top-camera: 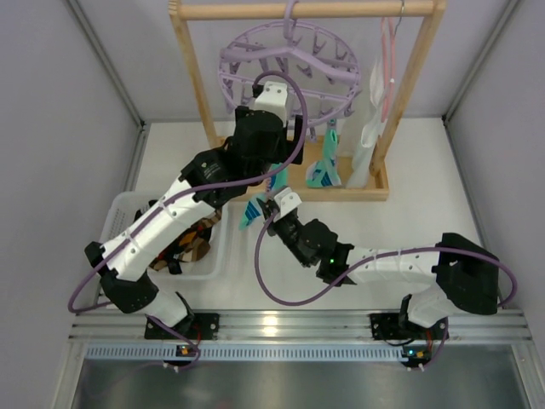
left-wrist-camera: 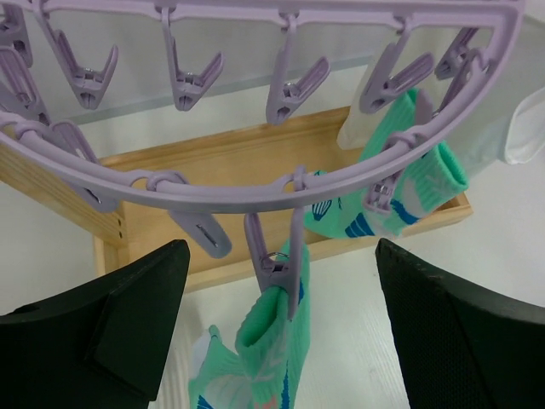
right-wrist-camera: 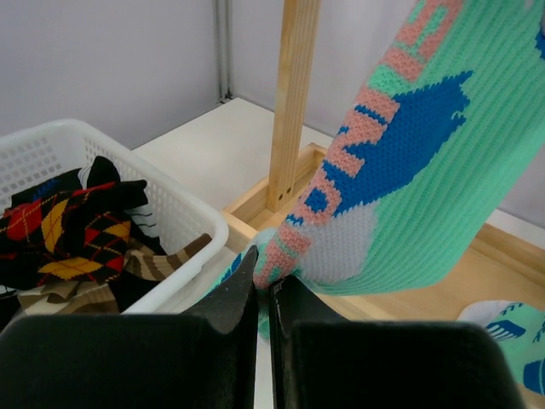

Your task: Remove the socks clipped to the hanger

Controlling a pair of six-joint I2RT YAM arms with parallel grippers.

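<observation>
The lilac hanger [top-camera: 289, 68] hangs from the wooden frame's top bar. Two mint-green socks are clipped to its ring [left-wrist-camera: 281, 183]. One sock [left-wrist-camera: 264, 349] hangs from a peg [left-wrist-camera: 274, 268] on the near side. My left gripper [left-wrist-camera: 283, 247] is open, its black fingers [left-wrist-camera: 128, 315] wide apart on either side of that peg and touching nothing. My right gripper [right-wrist-camera: 266, 268] is shut on the lower end of this same sock [right-wrist-camera: 409, 162], seen below the ring in the top view [top-camera: 253, 211]. The second mint sock [left-wrist-camera: 409, 183] is pegged further right.
A white basket [right-wrist-camera: 174, 217] at the left [top-camera: 119, 213] holds several loose socks [right-wrist-camera: 68, 226], black, argyle and brown-striped. The wooden frame's post [right-wrist-camera: 289, 102] and base [left-wrist-camera: 255, 162] stand behind the ring. A white cloth [top-camera: 368, 141] hangs at the right from a pink hanger [top-camera: 387, 60].
</observation>
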